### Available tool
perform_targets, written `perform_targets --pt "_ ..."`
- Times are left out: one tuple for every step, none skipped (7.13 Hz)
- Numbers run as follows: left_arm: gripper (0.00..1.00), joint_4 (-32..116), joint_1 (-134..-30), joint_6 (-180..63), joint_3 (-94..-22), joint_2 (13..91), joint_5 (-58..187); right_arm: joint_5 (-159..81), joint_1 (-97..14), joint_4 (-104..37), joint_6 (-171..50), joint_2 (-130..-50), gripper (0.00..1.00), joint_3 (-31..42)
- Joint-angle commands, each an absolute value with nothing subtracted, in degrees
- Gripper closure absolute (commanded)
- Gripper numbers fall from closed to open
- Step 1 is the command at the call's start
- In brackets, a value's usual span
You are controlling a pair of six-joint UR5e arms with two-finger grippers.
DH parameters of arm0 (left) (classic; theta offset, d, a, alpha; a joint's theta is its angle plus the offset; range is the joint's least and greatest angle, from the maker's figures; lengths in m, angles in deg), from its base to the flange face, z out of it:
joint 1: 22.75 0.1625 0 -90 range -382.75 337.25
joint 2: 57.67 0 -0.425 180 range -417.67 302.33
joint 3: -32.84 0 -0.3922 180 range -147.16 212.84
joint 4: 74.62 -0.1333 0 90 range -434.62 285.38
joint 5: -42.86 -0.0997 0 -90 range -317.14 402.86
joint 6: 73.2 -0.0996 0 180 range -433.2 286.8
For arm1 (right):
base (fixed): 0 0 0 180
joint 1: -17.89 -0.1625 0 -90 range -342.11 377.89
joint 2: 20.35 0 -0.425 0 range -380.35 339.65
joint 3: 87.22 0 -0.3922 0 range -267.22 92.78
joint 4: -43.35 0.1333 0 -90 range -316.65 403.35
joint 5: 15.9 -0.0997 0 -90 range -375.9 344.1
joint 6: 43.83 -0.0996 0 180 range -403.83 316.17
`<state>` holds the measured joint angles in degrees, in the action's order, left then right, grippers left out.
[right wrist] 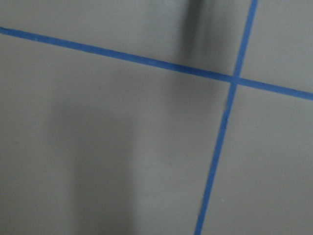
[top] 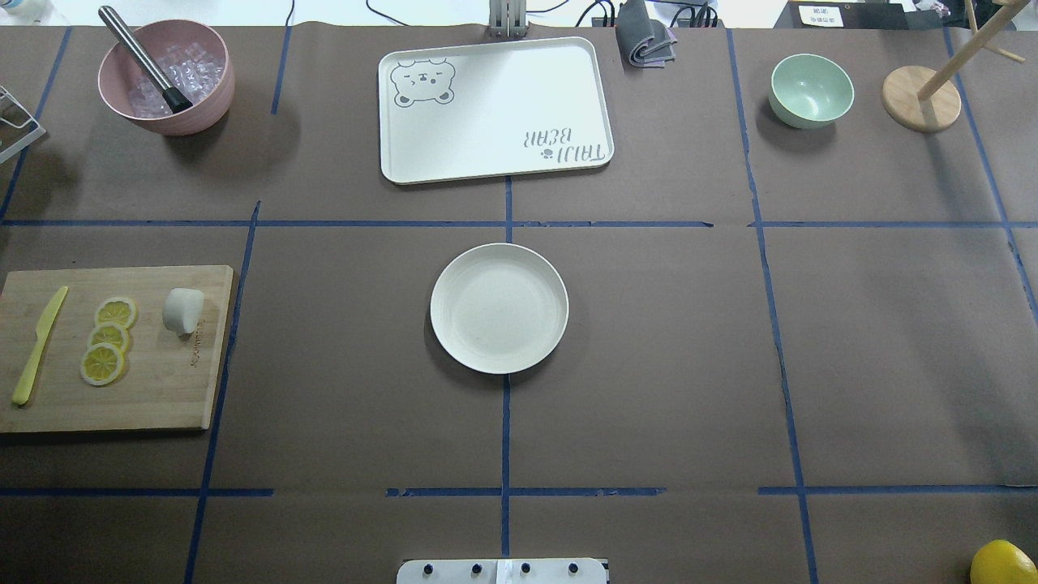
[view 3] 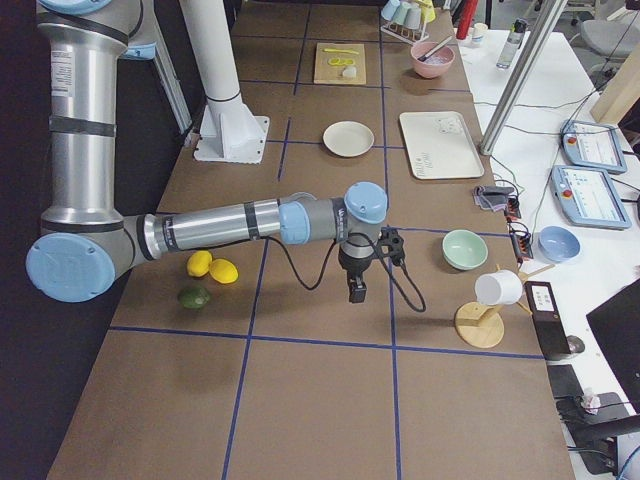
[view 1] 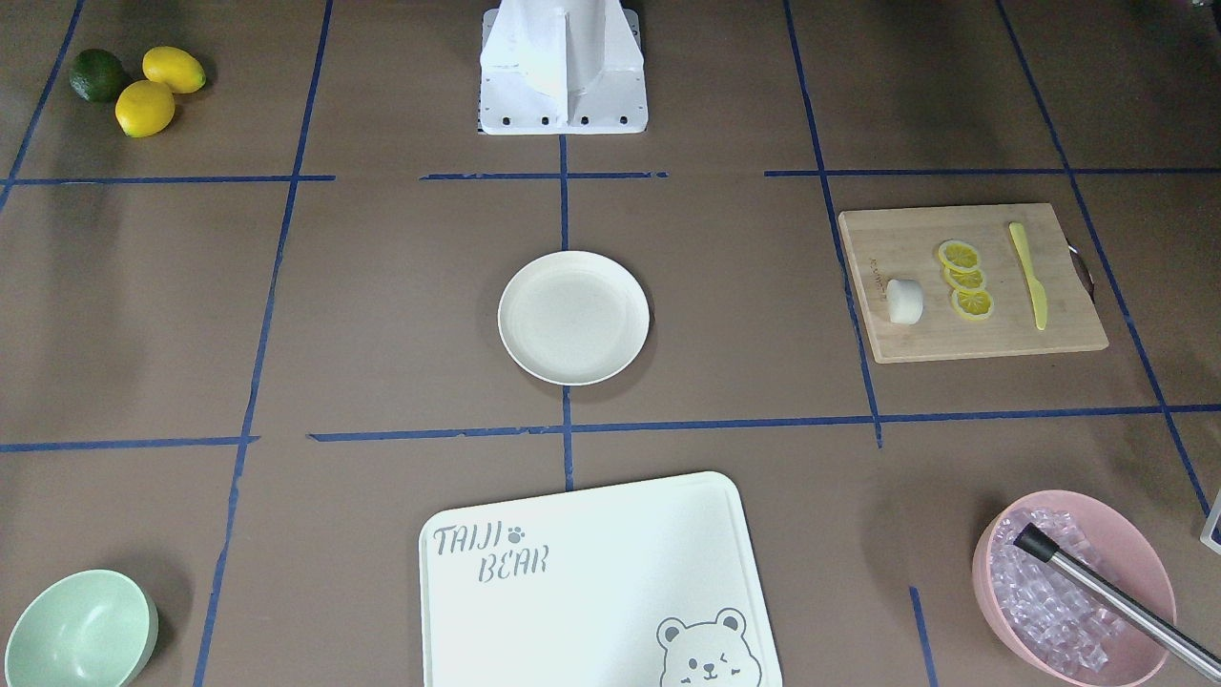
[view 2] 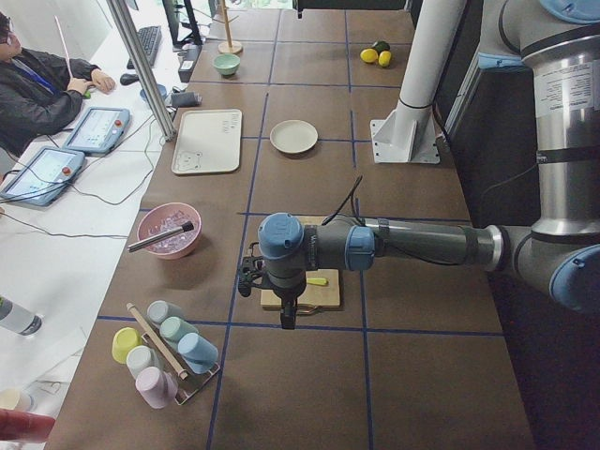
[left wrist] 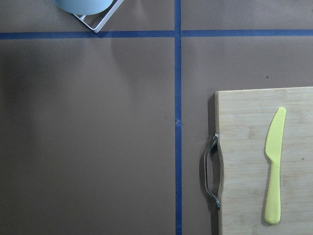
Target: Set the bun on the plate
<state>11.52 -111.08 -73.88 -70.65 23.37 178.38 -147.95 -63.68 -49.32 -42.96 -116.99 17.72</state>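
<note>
The bun is a small white lump lying on a wooden cutting board at the table's left, beside the lemon slices; it also shows in the front view. The cream plate sits bare at the table's middle. My left gripper hangs over the board's outer end, seen only from the left side, so I cannot tell its state. My right gripper hovers above bare table at the right end, state likewise unclear. Neither wrist view shows fingers.
A yellow knife lies on the board. A pink bowl of ice, the bear-printed board and a mint bowl line the far edge. Lemons and a lime lie by the right arm. A person sits beyond.
</note>
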Motion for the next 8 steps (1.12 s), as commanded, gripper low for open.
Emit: perform_targets --pt "0.0 15.0 -110.6 -73.7 -70.8 27.6 178.3 -147.6 -66.7 -49.2 -41.2 -120.2 0.0 17.6" --pt "0.0 17.3 -109.8 -73.1 -71.0 29.3 178.7 -147.8 -66.7 -49.1 -41.7 -120.2 0.0 17.7" --pt "0.0 17.8 -108.1 -72.0 -70.8 29.8 180.8 -148.0 -66.7 -49.0 -41.7 -120.2 0.0 17.8" --pt "0.0 19.8 -107.2 -72.2 -71.1 29.9 181.2 -147.9 -66.7 -49.0 -41.8 -120.2 0.0 17.6" --pt "0.0 28.0 -103.5 -71.5 -71.6 29.3 181.8 -148.0 -66.7 -48.9 -41.8 -120.3 0.0 17.5" --pt "0.0 29.5 -96.2 -63.8 -71.6 29.4 184.4 -148.0 -66.7 -48.9 -41.8 -120.3 0.0 17.5" --pt "0.0 31.7 -92.2 -52.8 -71.7 29.9 183.6 -148.1 -66.7 -48.9 -41.9 -120.3 0.0 17.5" --pt "0.0 34.6 -88.5 -44.9 -72.2 29.9 177.4 -148.0 -66.7 -48.9 -41.9 -120.4 0.0 17.5"
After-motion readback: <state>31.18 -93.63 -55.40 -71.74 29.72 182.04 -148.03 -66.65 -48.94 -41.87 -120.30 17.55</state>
